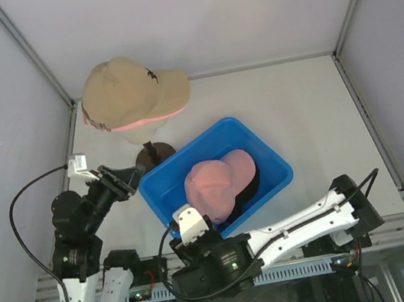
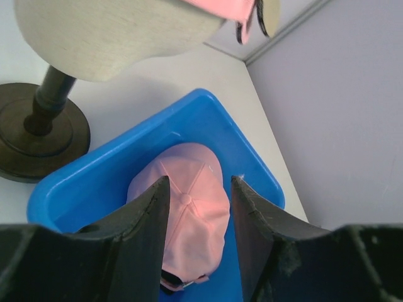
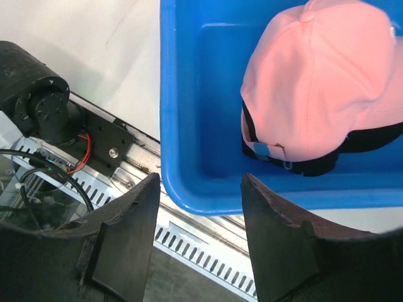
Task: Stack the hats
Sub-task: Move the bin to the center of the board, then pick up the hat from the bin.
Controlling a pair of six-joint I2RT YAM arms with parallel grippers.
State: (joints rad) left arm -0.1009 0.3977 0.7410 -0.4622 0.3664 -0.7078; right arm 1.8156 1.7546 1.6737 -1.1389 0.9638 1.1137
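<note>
A tan hat [image 1: 130,89] sits on the mannequin head, with a pink hat's brim [image 1: 152,119] showing under it. In the blue bin [image 1: 274,162] a second pink hat [image 1: 216,186] lies on top of a black hat [image 3: 327,162]. My left gripper [image 2: 200,182] hangs open above the bin's left corner, apart from the pink hat [image 2: 192,211] below it. My right gripper [image 3: 201,182] is open over the bin's near rim [image 3: 189,189], with nothing between its fingers. The pink hat [image 3: 321,75] lies beyond it.
The mannequin head [image 2: 107,38] stands on a dark stem and round base [image 2: 31,135] just left of the bin. Enclosure walls close in the table on the left, right and back. The metal rail [image 3: 189,242] and an arm base [image 3: 44,104] lie at the near edge.
</note>
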